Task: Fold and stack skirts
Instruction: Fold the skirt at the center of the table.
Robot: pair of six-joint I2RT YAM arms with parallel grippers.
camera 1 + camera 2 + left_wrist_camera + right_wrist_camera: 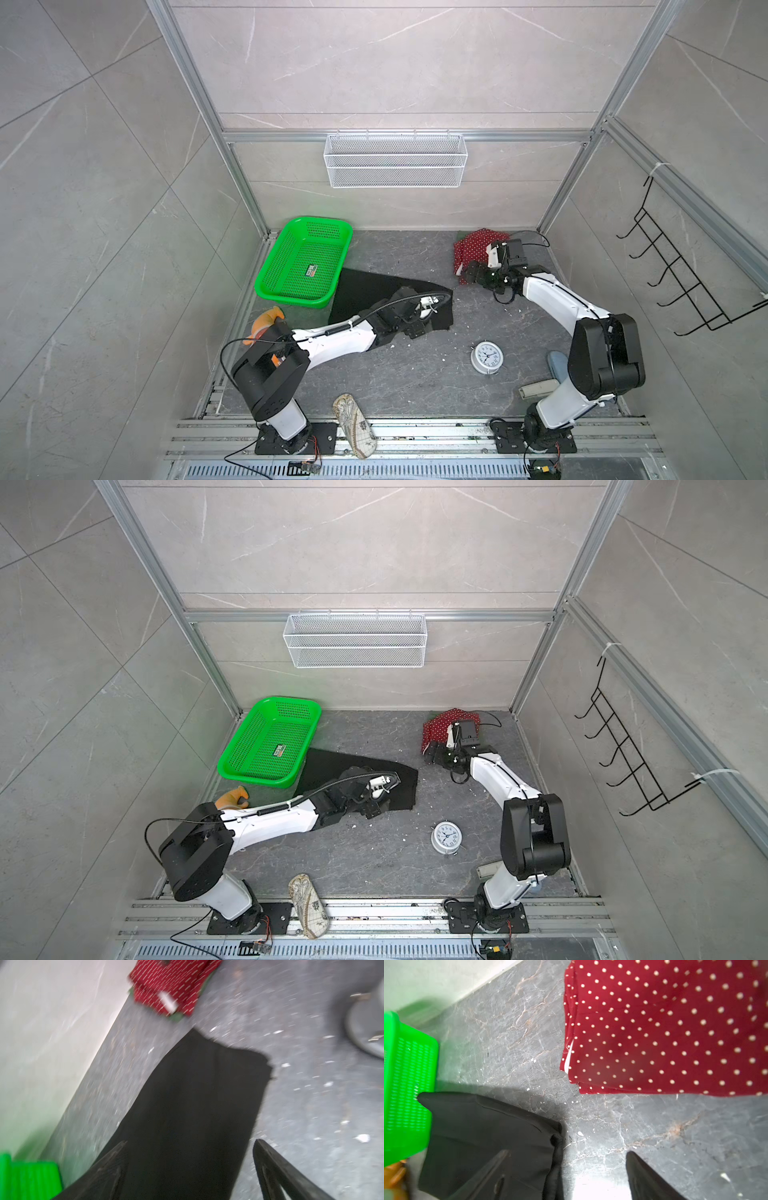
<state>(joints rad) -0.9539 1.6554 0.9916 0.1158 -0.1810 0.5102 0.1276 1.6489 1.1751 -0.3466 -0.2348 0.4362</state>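
Observation:
The black skirt (365, 291) lies spread flat on the grey floor beside the basket, its narrow end pointing right. My left gripper (422, 323) hovers over that end with its jaws open and nothing between them; in the left wrist view the left gripper (190, 1141) has the cloth under it. The red polka-dot skirt (473, 249) lies folded at the back right, with edges of the dark green skirt (176, 1017) showing beneath it. My right gripper (471, 272) is just in front of the red skirt, open and holding nothing. In the right wrist view the right gripper (568, 1152) has one finger over the black skirt and the other over bare floor.
A bright green basket (291, 291) stands at the back left, touching the black skirt. An orange plush toy (266, 322) lies by the left arm. An alarm clock (487, 357), a patterned slipper (353, 424) and a grey block (538, 388) lie towards the front.

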